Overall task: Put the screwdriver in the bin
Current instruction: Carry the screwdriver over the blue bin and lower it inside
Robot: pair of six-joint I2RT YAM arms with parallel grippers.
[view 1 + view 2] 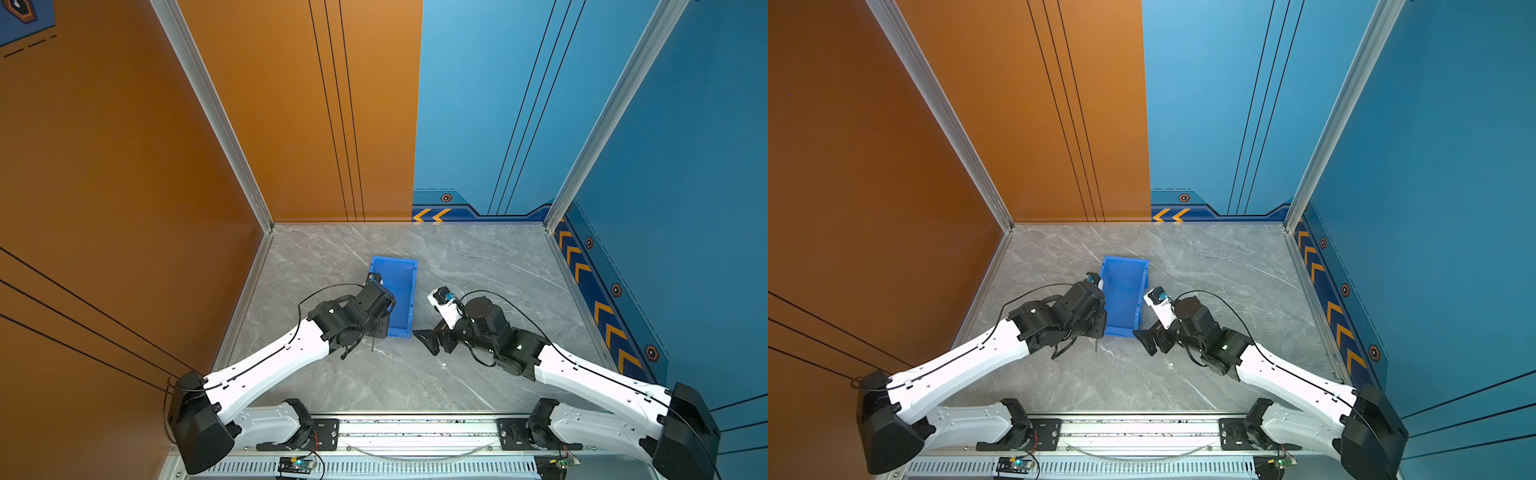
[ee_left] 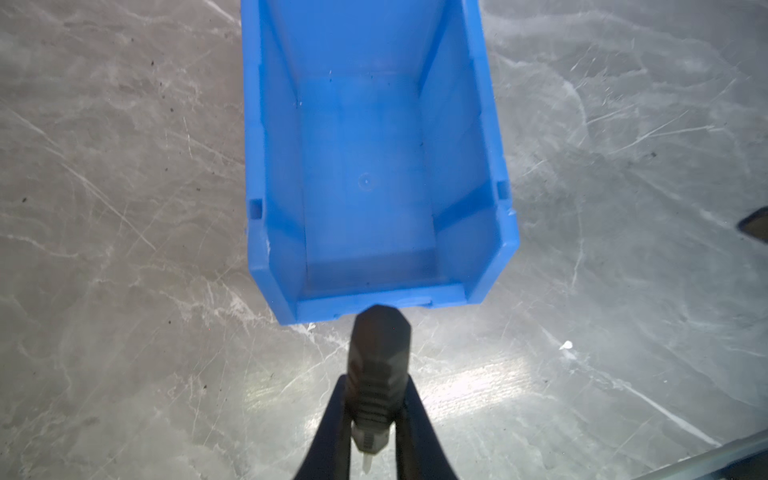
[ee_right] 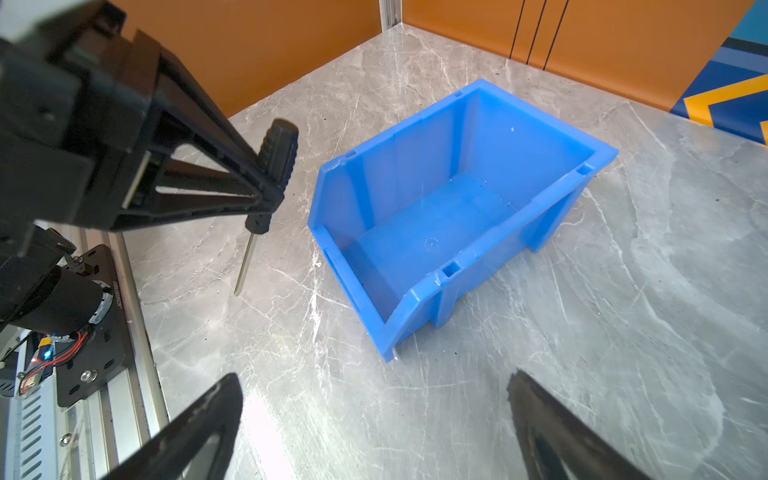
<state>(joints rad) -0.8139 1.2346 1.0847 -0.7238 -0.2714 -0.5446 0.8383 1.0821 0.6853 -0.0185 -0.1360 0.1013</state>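
Note:
The screwdriver [image 3: 277, 149] has a black ribbed handle and a thin silver shaft [image 1: 373, 344]. It hangs roughly upright, handle up, with my left gripper [image 3: 266, 197] shut on the handle [image 2: 380, 353]. It is just outside the low front edge of the blue bin [image 1: 401, 286], over the table. The bin [image 3: 436, 216] stands empty and open-topped near the table's middle in both top views [image 1: 1125, 291]. My right gripper [image 3: 374, 399] is open with nothing between its fingers, well above the table by the bin's front right corner [image 1: 428, 343]. Whether the shaft's tip touches the table I cannot tell.
Orange walls close off the left and the back's left half, and blue walls the back's right half and the right. An aluminium rail [image 1: 415, 432] carrying both arm bases runs along the front edge. A small white speck [image 2: 566, 345] lies on the grey marble table [image 1: 478, 270] in front of the bin.

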